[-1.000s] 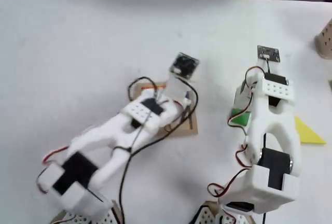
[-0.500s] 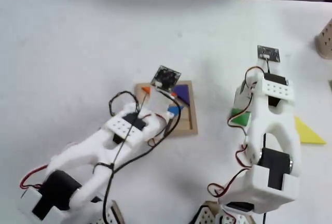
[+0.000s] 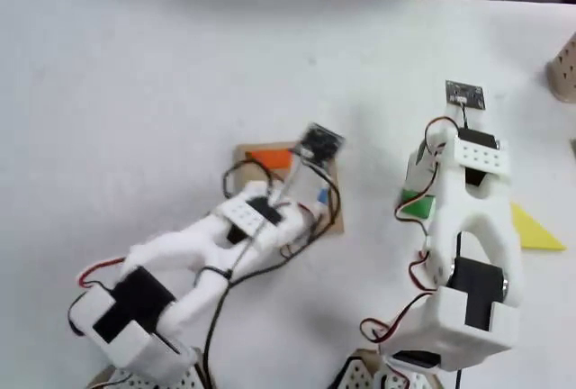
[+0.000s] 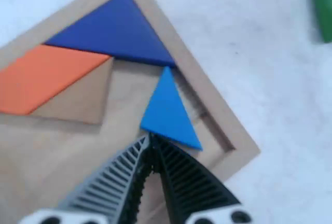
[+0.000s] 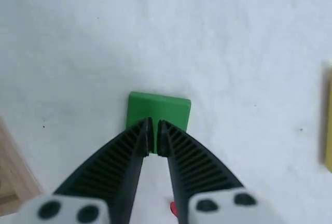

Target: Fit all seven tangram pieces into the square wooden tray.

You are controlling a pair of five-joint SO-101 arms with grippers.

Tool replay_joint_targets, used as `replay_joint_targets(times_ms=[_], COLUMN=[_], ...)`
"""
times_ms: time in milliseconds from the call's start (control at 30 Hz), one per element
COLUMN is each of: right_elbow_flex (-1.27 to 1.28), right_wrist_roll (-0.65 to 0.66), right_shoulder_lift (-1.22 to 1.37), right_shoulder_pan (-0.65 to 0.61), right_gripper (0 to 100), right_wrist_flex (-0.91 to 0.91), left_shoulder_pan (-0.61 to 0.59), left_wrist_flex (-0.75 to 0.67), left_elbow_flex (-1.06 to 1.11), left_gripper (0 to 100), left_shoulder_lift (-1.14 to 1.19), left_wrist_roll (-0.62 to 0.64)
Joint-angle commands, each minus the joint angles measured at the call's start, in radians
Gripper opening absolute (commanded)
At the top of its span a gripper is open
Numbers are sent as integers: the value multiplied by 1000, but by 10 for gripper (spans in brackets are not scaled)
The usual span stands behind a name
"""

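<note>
The square wooden tray (image 4: 212, 105) holds a large blue triangle (image 4: 111, 29), an orange parallelogram (image 4: 46, 76) and a small blue triangle (image 4: 168, 112). My left gripper (image 4: 152, 141) is shut, its tip against the small triangle's near edge inside the tray. In the high view the left arm (image 3: 243, 227) lies across the tray (image 3: 335, 222), with the orange piece (image 3: 270, 158) showing behind it. My right gripper (image 5: 152, 129) is shut and sits just over the green square (image 5: 158, 110), which lies on the table to the right of the tray.
A yellow triangle (image 3: 535, 227) lies on the table right of the right arm (image 3: 468, 227). A perforated beige block (image 3: 565, 69) stands at the far right edge. The white table is open at the back and left.
The left arm drew back to the left, uncovering the tray, then swung forward over it again. The right arm has not moved.
</note>
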Motion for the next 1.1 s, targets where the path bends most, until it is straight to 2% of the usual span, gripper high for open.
replay_joint_targets(times_ms=[0, 100, 633, 867, 1067], right_elbow_flex=[-6, -6, -6, -5, -5], right_wrist_roll=[-3, -3, -2, -2, -2], right_shoulder_lift=[-54, -54, -54, -54, -54], right_shoulder_pan=[1, 2, 1, 1, 1], right_gripper=[17, 17, 17, 17, 17], right_wrist_flex=[-25, -25, -25, -25, -25], left_shoulder_pan=[94, 96, 82, -41, -41], left_wrist_flex=[-107, -109, -81, -138, -143], left_elbow_flex=[-44, -41, 129, 126, 54], left_gripper=[23, 23, 23, 23, 23], left_shoulder_lift=[2, 2, -271, -271, -110], left_wrist_roll=[3, 55, 54, 58, 55])
